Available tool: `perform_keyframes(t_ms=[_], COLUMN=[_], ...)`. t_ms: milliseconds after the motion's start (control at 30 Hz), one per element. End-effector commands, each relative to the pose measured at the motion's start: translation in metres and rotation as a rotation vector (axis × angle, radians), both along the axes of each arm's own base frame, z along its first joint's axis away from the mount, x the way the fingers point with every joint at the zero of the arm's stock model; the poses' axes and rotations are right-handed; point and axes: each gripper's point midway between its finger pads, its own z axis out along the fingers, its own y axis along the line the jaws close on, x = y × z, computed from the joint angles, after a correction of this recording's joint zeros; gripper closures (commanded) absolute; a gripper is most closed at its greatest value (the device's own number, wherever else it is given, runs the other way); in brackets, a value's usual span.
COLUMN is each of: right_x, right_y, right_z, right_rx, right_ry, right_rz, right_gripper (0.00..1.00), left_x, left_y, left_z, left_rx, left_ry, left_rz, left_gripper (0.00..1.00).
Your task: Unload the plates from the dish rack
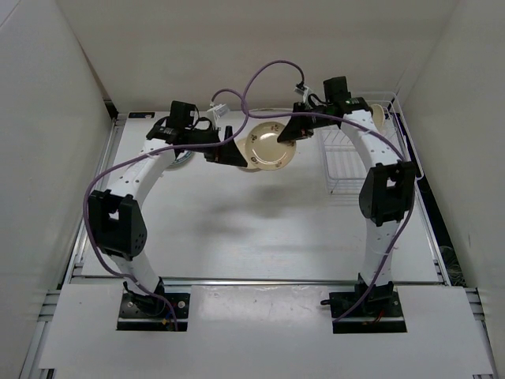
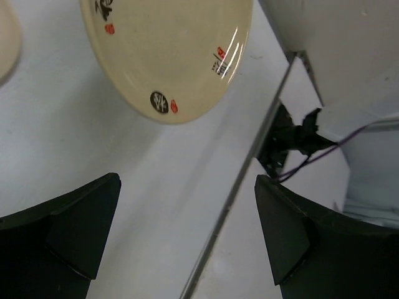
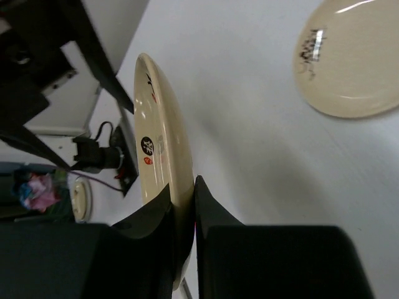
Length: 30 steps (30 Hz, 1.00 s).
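My right gripper (image 1: pixel 290 133) (image 3: pixel 184 193) is shut on the rim of a cream plate (image 1: pixel 270 146) (image 3: pixel 159 124) with black and red marks. It holds the plate tilted above the table, left of the white wire dish rack (image 1: pixel 347 170). That same plate (image 2: pixel 168 56) fills the top of the left wrist view. My left gripper (image 1: pixel 227 154) (image 2: pixel 187 230) is open just left of the plate, with nothing between its fingers. One more plate (image 1: pixel 379 116) leans at the rack's far end. Another cream plate (image 3: pixel 349 62) lies flat on the table.
A further plate (image 1: pixel 183 160) lies partly hidden under the left arm. White walls enclose the table on three sides. A purple cable (image 1: pixel 260 75) loops between the two arms at the back. A metal rail (image 2: pixel 243 174) runs along the table's edge.
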Motion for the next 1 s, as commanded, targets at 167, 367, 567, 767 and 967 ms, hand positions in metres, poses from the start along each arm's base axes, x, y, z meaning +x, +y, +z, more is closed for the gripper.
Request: perform_keyframes(t_ms=[167,367,567,767,967], right_x=[-0.028,-0.035,-0.040,-0.048,-0.052], right_y=[0.029,0.034,0.033,0.040,0.039], right_z=[0.032,0.033,0.028,0.023,0.022], right_rx=[0.215,0.256,0.270,0.272,0.277], right_ry=[0.071,0.118,0.154,0.181,0.195], right_rz=[0.174,0.213,0.228,0.249,0.254], right_gripper=[1.00,1.00,1.00,1.00,1.00], left_x=[-0.016,-0.015,-0.007,0.008,0.032], left_y=[-0.018,-0.023,-0.025,-0.026,-0.021], left_z=[0.016,0.016,0.016,0.014,0.008], left_rx=[-0.159,-0.217,-0.209,-0.181,-0.118], left_ry=[0.103,0.159,0.175,0.194,0.188], left_rz=[-0.150,-0.194,-0.158,-0.067,0.105], left_gripper=[0.00,0.30,0.54,0.58,0.82])
